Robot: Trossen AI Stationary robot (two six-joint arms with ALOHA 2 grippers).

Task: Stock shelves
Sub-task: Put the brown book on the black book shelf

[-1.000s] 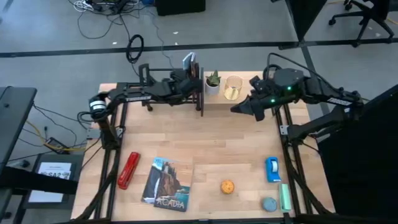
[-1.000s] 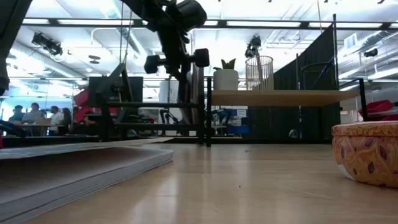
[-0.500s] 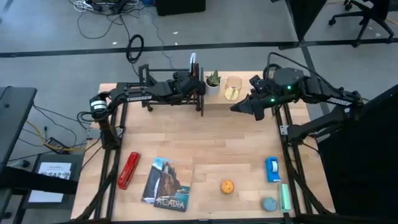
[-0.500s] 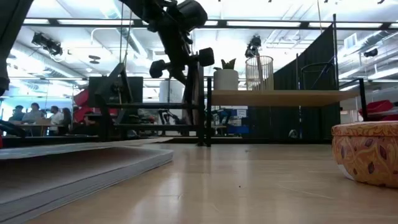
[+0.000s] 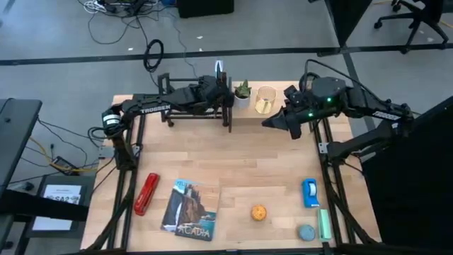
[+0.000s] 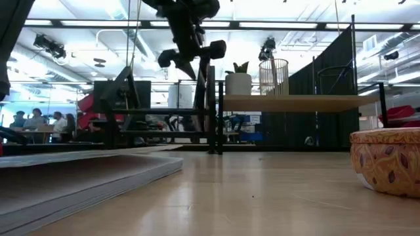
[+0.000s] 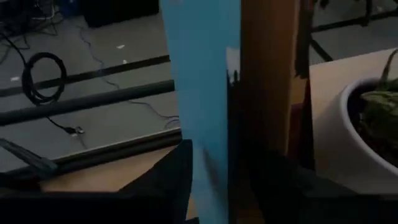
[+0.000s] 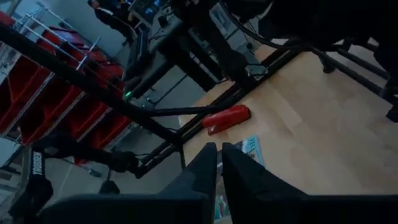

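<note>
A thin blue book (image 7: 202,93) is pinched between the left fingers (image 7: 165,180), seen edge-on in the left wrist view with a brown book (image 7: 267,74) pressed right beside it. The left gripper (image 5: 216,91) is held at the right end of the black rack (image 5: 191,106), just beside the upright end bar (image 5: 230,113), and the blue book is carried upright there; in the low view it is seen above the rack's bars (image 6: 164,113). Whether its lower edge is seated yet cannot be told.

Next to the rack, the plank shelf (image 5: 283,113) is already stocked with a potted plant (image 5: 242,93) and a wire cup (image 5: 265,99), both standing at its left part.

The step in hand is judged to be the slotting of the book into the rack. It would be done well if the book is kept vertical, lowered straight on the left side of the brown book, and released only once its weight is taken by the bars; a tilt could tip the neighbour or nudge the plant pot.

The right gripper (image 5: 272,122) is parked near the front edge of the plank shelf, its fingers (image 8: 205,171) nearly together with nothing between them.

Much is still left on the table (image 5: 269,170): a red stapler (image 5: 146,193), an Acadia book (image 5: 190,209), an orange ball (image 5: 259,212) and blue items (image 5: 310,193).
</note>
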